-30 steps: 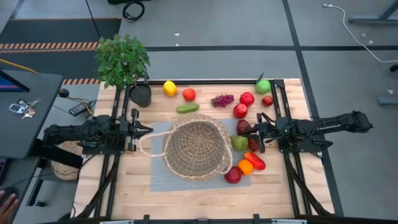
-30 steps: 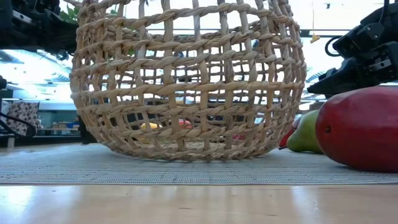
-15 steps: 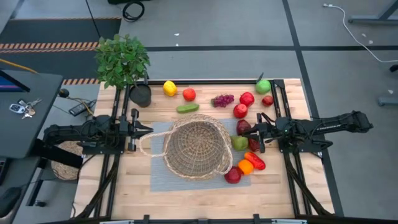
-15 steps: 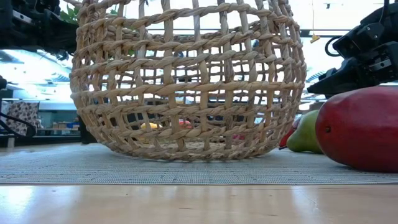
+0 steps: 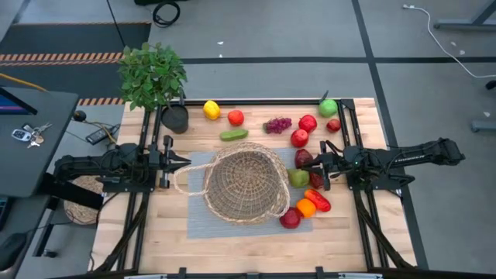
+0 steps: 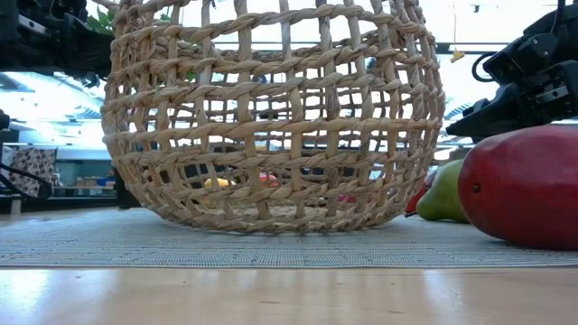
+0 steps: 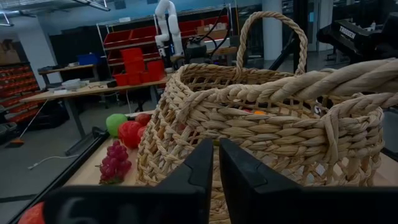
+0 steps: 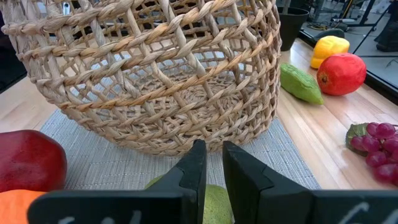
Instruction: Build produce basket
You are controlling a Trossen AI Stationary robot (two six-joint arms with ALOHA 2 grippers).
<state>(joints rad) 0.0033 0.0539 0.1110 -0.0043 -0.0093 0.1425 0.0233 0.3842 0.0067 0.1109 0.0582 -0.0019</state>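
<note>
The basket [image 5: 246, 186] sat empty mid-worktop, the produce [image 5: 299, 139] scattered from twelve to four o'clock of it, looking light, rigid and smooth, best pinched across each piece's middle, while the left end effector [image 5: 184, 162] was pressed together and the right end effector [image 5: 311, 163] partly open, both holding nothing.

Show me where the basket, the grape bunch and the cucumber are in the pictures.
basket [image 5: 246, 184]: high view, on its woven bottom.
grape bunch [image 5: 278, 125]: high view, on the middle of the purple cluster.
cucumber [image 5: 233, 135]: high view, on the middle of its green body.
</note>
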